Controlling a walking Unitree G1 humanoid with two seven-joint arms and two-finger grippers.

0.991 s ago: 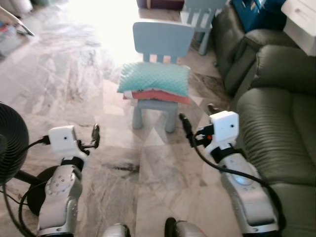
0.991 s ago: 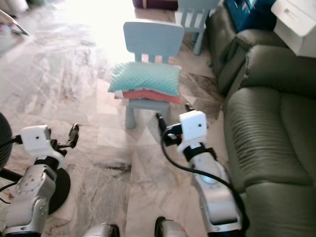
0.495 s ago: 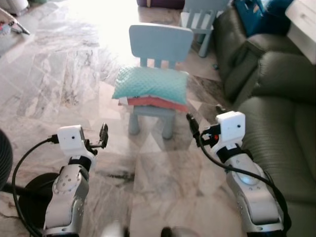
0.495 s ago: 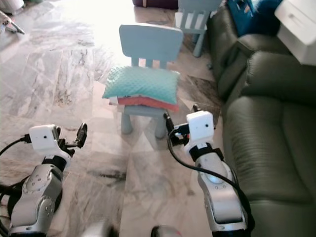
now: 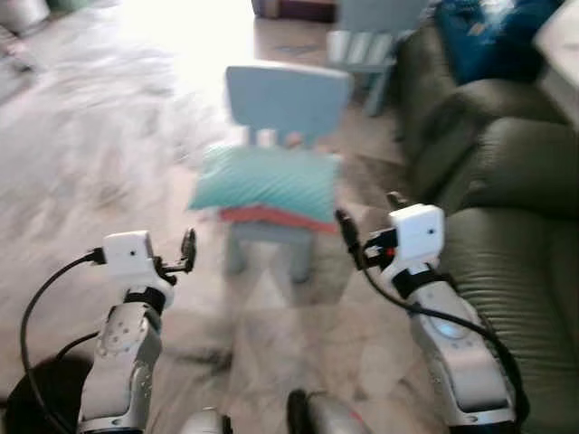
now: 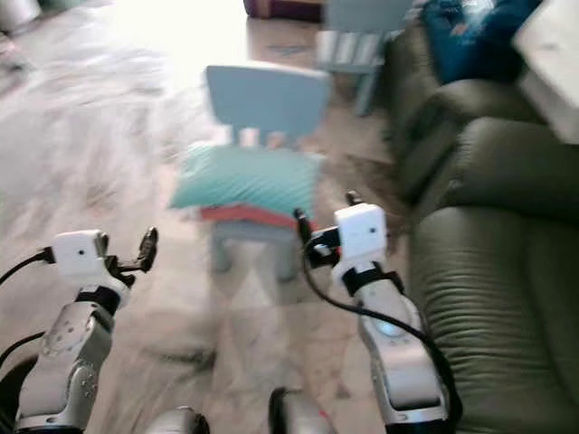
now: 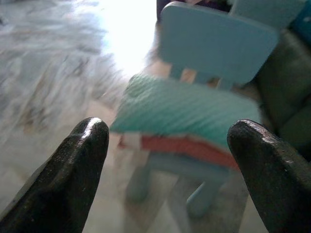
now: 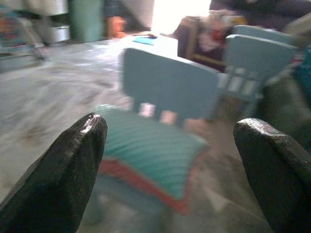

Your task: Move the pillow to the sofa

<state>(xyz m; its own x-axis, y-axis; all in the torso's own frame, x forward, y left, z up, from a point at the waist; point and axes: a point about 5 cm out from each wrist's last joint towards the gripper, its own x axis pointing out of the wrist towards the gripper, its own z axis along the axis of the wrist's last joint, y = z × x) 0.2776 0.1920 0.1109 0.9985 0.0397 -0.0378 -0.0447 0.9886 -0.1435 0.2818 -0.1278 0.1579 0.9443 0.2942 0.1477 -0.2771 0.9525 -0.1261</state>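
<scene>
A teal pillow lies on top of a coral-red cushion on the seat of a small light-blue chair straight ahead. The dark green sofa runs along the right side. My left gripper is held out, open and empty, short of the chair's left side. My right gripper is open and empty too, just right of the chair's front. In both wrist views the pillow sits between the spread black fingers, still some way off.
A second light-blue chair stands behind the first. Blue things lie on the sofa's far end, beside a white piece of furniture. A dark fan base sits at the lower left on the marble floor.
The camera has moved forward and the picture is now blurred; the chair with the pillow looks nearer. The fan has slid out at the left. Both grippers stay open.
</scene>
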